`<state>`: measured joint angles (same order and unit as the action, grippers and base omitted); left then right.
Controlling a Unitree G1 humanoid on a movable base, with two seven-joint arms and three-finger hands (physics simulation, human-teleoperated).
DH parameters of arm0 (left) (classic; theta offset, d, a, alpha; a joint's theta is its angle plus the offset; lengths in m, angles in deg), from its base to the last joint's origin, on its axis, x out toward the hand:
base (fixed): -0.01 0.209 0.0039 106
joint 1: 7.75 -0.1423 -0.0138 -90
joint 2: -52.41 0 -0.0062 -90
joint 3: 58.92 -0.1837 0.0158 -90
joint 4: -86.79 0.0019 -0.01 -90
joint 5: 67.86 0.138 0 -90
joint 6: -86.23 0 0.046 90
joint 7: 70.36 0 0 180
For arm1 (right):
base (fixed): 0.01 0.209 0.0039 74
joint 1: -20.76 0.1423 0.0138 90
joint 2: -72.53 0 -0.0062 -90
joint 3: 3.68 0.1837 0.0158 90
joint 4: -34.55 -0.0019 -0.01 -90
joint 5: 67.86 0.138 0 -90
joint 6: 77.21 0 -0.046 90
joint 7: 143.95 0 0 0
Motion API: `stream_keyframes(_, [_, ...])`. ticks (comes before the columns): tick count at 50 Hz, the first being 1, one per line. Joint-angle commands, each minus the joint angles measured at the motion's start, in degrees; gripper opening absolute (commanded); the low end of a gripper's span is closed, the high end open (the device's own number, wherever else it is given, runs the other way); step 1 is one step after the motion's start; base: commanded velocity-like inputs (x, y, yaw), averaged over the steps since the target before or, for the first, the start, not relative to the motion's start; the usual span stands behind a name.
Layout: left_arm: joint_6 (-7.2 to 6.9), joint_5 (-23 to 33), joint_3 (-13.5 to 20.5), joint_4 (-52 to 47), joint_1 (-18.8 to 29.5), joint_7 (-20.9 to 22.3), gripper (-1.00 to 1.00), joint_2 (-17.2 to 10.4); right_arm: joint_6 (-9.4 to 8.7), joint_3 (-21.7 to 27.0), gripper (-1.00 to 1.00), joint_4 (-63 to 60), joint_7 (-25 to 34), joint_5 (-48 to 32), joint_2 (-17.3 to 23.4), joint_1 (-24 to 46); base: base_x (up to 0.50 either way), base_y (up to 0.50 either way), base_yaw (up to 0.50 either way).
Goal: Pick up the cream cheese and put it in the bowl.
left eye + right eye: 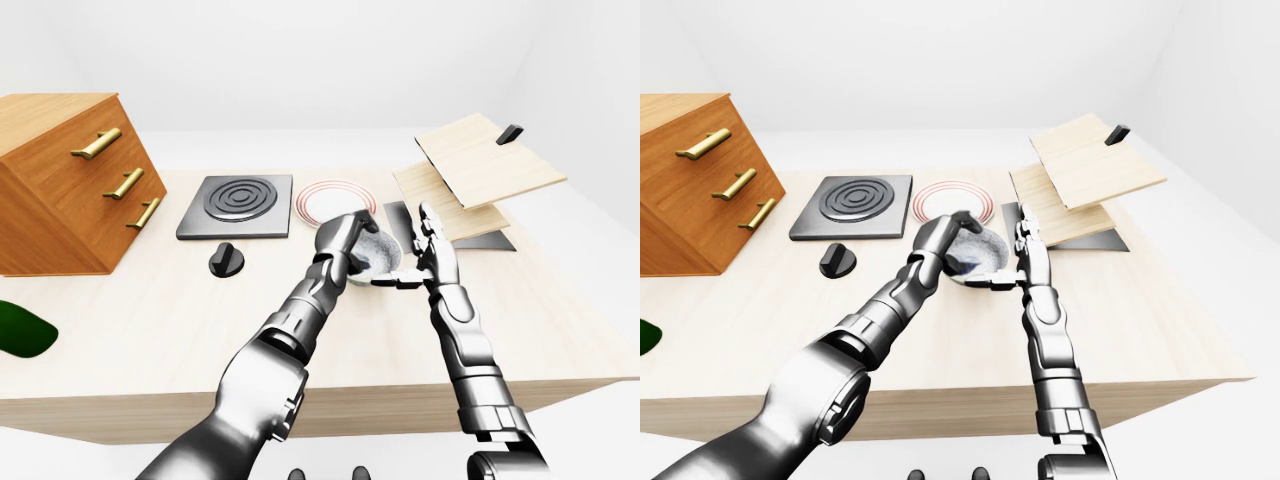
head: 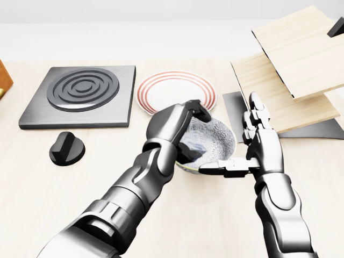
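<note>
The left hand (image 2: 185, 134) reaches down into the patterned bowl (image 2: 220, 137) near the middle of the worktop (image 2: 64, 193), fingers and thumb spread wide apart; they grip nothing. Something dark and bluish lies in the bowl under the hand, perhaps the cream cheese (image 2: 196, 149), though too hidden to be sure. The right hand (image 2: 252, 156) stands open at the bowl's 3 o'clock side, fingers straight up, thumb stretched along the rim. A red-ringed plate (image 2: 161, 88) sits at the bowl's 11 o'clock, touching it or nearly.
</note>
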<state>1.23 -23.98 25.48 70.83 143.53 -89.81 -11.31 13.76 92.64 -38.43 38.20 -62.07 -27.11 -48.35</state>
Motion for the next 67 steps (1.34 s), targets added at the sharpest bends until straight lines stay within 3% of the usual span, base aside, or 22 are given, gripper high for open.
stream_keyframes(1, [0.00,1.72,0.20,-0.40,0.10,-0.63,1.00,0.02,1.53,0.05,1.00,1.59,0.27,0.23,0.19,0.04,0.00,0.00,0.00])
stream_keyframes(15, [0.00,-0.39,1.37,-0.98,1.93,0.15,1.00,-0.53,2.71,0.29,1.00,2.17,1.02,0.33,0.45,-0.87,0.00,0.00,0.00])
stream_keyframes(16, [0.00,-0.79,1.50,-1.04,2.20,0.37,1.00,-0.68,1.55,0.32,1.00,-1.04,1.39,0.60,0.58,-2.97,0.00,0.00,0.00])
stream_keyframes(17, [0.00,-1.75,2.05,-1.29,2.93,0.91,1.00,-0.95,-1.84,0.61,1.00,-10.68,2.47,1.41,0.91,-9.53,0.00,0.00,0.00])
stream_keyframes(20, [0.00,-3.80,2.74,-1.99,3.99,2.13,1.00,-1.23,-4.17,1.44,1.00,-16.95,3.73,1.52,0.66,-13.70,0.00,0.00,0.00])
stream_keyframes(22, [0.00,-4.76,2.73,-2.37,4.36,2.67,1.00,-1.34,-4.71,1.86,1.00,-18.23,4.22,1.34,0.40,-14.48,0.00,0.00,0.00])
stream_keyframes(28, [0.00,-17.12,5.16,-13.80,5.61,13.02,1.00,-0.98,-5.45,2.98,1.00,-18.72,4.97,0.72,0.05,-14.12,0.00,0.00,0.00])
stream_keyframes(33, [0.00,-24.15,2.98,-34.99,-1.21,20.18,1.00,-1.32,-5.87,3.00,1.00,-19.20,4.77,0.25,0.03,-13.92,0.00,0.00,0.00])
stream_keyframes(35, [-7.17,-25.83,1.88,-48.89,-7.67,23.54,1.00,-1.60,-5.98,2.91,1.00,-19.30,4.41,0.08,-0.04,-13.20,0.00,0.00,0.00])
stream_keyframes(36, [-7.88,-26.10,1.51,-50.05,-8.18,23.62,1.00,-1.74,-5.98,2.91,1.00,-19.31,4.40,0.08,-0.04,-13.17,0.00,0.00,0.00])
stream_keyframes(37, [-10.00,-28.27,1.81,-58.81,-13.36,25.96,1.00,-2.01,-5.98,3.06,1.00,-20.12,4.31,0.16,0.09,-13.17,0.00,0.00,0.00])
stream_keyframes(39, [-10.00,-29.30,1.28,-62.03,-15.73,26.19,1.00,-2.88,-5.98,3.09,1.00,-20.27,4.34,0.20,0.09,-13.16,0.00,0.00,0.00])
stream_keyframes(40, [-10.00,-32.31,2.76,-66.44,-20.04,26.86,1.00,-3.76,-5.98,3.12,1.00,-20.33,4.38,0.15,0.13,-13.22,0.00,0.00,0.00])
stream_keyframes(42, [-10.00,-33.20,2.25,-66.91,-20.36,26.41,1.00,-4.34,-5.98,3.14,1.00,-20.33,4.40,0.13,0.12,-13.23,0.00,0.00,0.00])
stream_keyframes(43, [-10.00,-34.82,1.98,-72.44,-28.18,26.97,1.00,-4.96,-5.98,2.78,1.00,-20.09,4.27,-0.25,0.01,-12.97,0.00,0.00,0.00])
stream_keyframes(44, [-10.00,-35.28,1.66,-72.91,-28.69,26.72,1.00,-5.29,-5.98,2.77,1.00,-20.07,4.28,-0.29,-0.01,-12.95,0.00,0.00,0.00])
stream_keyframes(45, [-10.00,-35.78,0.47,-76.60,-35.97,27.72,1.00,-5.97,-5.98,2.67,1.00,-20.18,4.10,-0.43,0.02,-12.50,0.00,0.00,0.00])
stream_keyframes(47, [-10.00,-35.90,0.32,-76.87,-36.44,27.71,1.00,-6.10,-5.98,2.67,1.00,-20.19,4.10,-0.45,0.02,-12.47,0.00,0.00,0.00])
stream_keyframes(49, [-10.00,-38.23,1.10,-78.72,-42.88,27.46,1.00,-6.84,-5.98,2.46,1.00,-20.44,3.88,-0.77,0.00,-12.19,0.00,0.00,0.00])
stream_keyframes(54, [-10.00,-39.95,1.82,-78.42,-44.62,26.27,1.00,-7.74,-5.98,2.14,1.00,-21.01,3.71,-1.19,-0.18,-12.12,0.00,0.00,0.00])
stream_keyframes(60, [-7.37,-39.96,0.82,-77.12,-46.83,25.28,1.00,-7.36,-5.98,1.88,1.00,-21.11,3.67,-1.48,-0.39,-11.97,0.00,0.00,0.00])
stream_keyframes(67, [-10.00,-40.01,-1.48,-82.48,-49.14,24.91,1.00,-6.26,-5.98,1.90,1.00,-19.97,3.75,-1.51,-0.37,-11.98,0.00,0.00,0.00])
